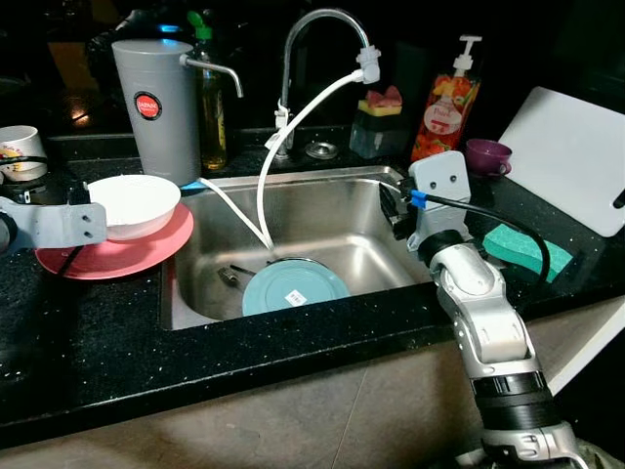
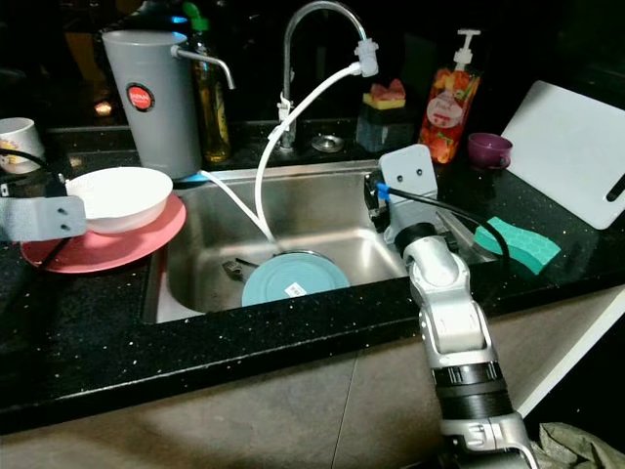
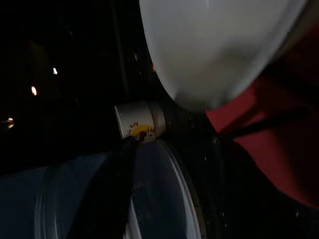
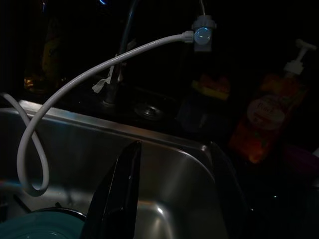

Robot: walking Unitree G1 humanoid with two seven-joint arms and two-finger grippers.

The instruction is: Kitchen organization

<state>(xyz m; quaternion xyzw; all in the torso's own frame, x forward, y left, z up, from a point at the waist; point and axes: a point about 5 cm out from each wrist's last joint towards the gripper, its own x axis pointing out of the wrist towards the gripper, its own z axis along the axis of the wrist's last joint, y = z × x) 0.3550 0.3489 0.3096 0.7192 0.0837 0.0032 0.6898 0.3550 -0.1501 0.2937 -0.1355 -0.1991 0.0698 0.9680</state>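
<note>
A teal plate (image 1: 293,288) lies upside down in the steel sink (image 1: 342,191), with a utensil (image 1: 231,277) beside it. A white hose (image 1: 293,122) runs from the faucet (image 1: 317,20) down to the plate. My right gripper (image 1: 393,210) hangs open over the sink's right side, above the basin and apart from the plate; one black finger (image 4: 119,194) points toward the faucet. On the counter to the left of the sink, a white bowl (image 1: 132,203) rests on a pink plate (image 1: 127,254). My left gripper (image 1: 73,200) is close against the bowl's left side.
A grey water dispenser (image 1: 156,107), an oil bottle (image 1: 212,107), a sponge holder (image 1: 379,122) and a soap bottle (image 1: 447,103) line the back. A mug (image 1: 20,151) stands far left. Right of the sink lie a green sponge (image 1: 525,249), a purple cup (image 1: 486,154) and a white cutting board (image 1: 571,156).
</note>
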